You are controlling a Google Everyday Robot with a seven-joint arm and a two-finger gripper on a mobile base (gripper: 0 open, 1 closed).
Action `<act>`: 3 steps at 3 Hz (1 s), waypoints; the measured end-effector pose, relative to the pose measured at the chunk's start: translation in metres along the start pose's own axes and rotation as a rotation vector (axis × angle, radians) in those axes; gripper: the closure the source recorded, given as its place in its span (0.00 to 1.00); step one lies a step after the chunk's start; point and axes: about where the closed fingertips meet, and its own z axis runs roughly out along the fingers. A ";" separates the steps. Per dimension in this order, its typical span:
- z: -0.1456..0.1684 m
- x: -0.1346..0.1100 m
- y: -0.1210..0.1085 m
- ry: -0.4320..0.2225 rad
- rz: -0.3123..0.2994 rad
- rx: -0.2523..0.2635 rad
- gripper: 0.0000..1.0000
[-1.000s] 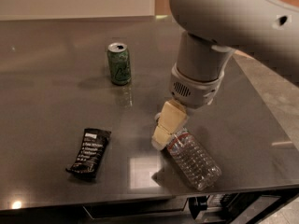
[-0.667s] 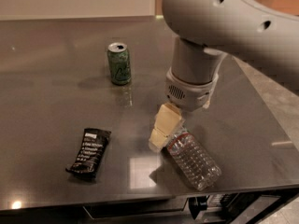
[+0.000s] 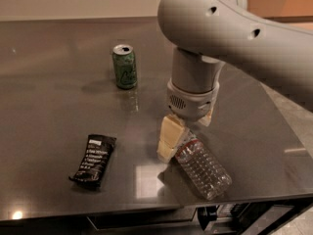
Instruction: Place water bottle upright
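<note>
The water bottle (image 3: 204,170), clear ribbed plastic with a red band near its neck, lies on its side at the front right of the dark table (image 3: 58,97). Its base points toward the front edge and its cap end is hidden under my gripper. My gripper (image 3: 187,131) points down over the bottle's neck end. Its cream fingers (image 3: 168,137) stand apart, one on each side of the neck, open and low over the table.
A green soda can (image 3: 124,66) stands upright at the back left of the gripper. A black snack-bar wrapper (image 3: 94,160) lies flat at the front left. The table's front edge runs just below the bottle, and its right edge is close by.
The arm has shifted a little to the left and lower over the bottle's neck end. The bottle, can and wrapper have not moved.
</note>
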 end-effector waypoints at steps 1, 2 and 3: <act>-0.001 -0.002 0.002 0.007 -0.007 0.002 0.42; -0.007 -0.005 0.003 0.005 -0.025 0.005 0.64; -0.021 -0.013 0.003 -0.027 -0.085 0.013 0.88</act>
